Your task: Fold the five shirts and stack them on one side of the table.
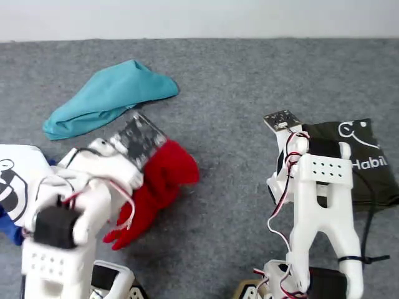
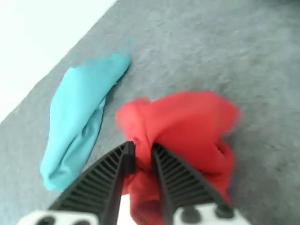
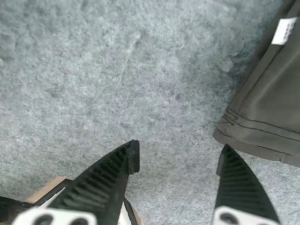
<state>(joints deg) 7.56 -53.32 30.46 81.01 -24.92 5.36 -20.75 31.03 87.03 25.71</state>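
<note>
Left claw (image 2: 141,149) is clamped on an edge of the red shirt (image 2: 187,122), whose crumpled bulk seems to lie just ahead of it.

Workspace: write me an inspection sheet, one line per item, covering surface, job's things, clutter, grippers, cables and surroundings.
Surface: grey felt table surface, bare in the middle.
Job's things: teal shirt loosely bunched at the far left; red shirt crumpled near it; dark shirt lying flat at the right edge; white shirt at the left edge with a blue cloth beside it.
Clutter: nothing seen.
Grippers: left gripper shut on the red shirt; right gripper open above bare felt, beside the dark shirt's hem.
Cables: red, white and black wires run loosely along both arms.
Surroundings: white wall beyond the far edge.
</note>
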